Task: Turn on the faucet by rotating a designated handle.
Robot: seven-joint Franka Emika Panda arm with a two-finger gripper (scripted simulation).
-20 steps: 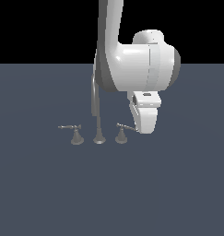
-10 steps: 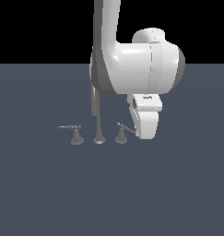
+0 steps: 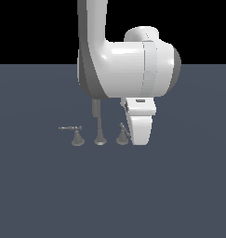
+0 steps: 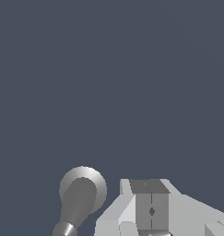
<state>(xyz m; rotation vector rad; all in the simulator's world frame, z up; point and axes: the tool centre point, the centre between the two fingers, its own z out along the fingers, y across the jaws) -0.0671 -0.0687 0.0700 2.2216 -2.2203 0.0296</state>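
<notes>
Claw [image 4: 151,200] pressed closed beside handle [image 4: 81,196]; exterior adds spout [image 3: 98,125].

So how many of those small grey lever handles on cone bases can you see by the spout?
2. One small grey lever handle on a cone base stands to the exterior view's left of the tall thin grey spout; the other is to its right, against the white gripper. None seem hidden.

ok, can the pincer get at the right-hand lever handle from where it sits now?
Probably yes. The pincer, fingers together, sits right beside the handle, with nothing between them. The spout and twin handle stand off on the far side.
</notes>
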